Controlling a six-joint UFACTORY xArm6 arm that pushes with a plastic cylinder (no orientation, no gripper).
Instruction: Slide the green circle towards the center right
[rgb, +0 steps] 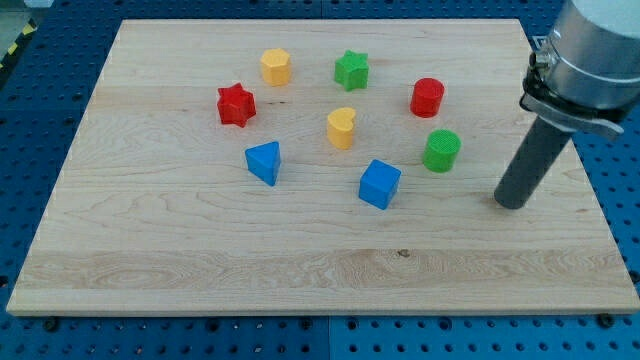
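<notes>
The green circle (441, 150) is a short green cylinder standing right of the board's middle. My tip (511, 203) rests on the board to the right of it and a little toward the view's bottom, apart from it by a clear gap. The rod rises from the tip to the grey arm body at the view's top right. A red cylinder (427, 97) stands just above the green circle in the view. A blue cube (379, 184) lies to the green circle's lower left.
A green star (351, 69), a yellow hexagon (276, 66), a red star (237, 104), a yellow heart (341, 128) and a blue triangular block (264, 161) stand across the wooden board (200, 260). Blue perforated table surrounds the board.
</notes>
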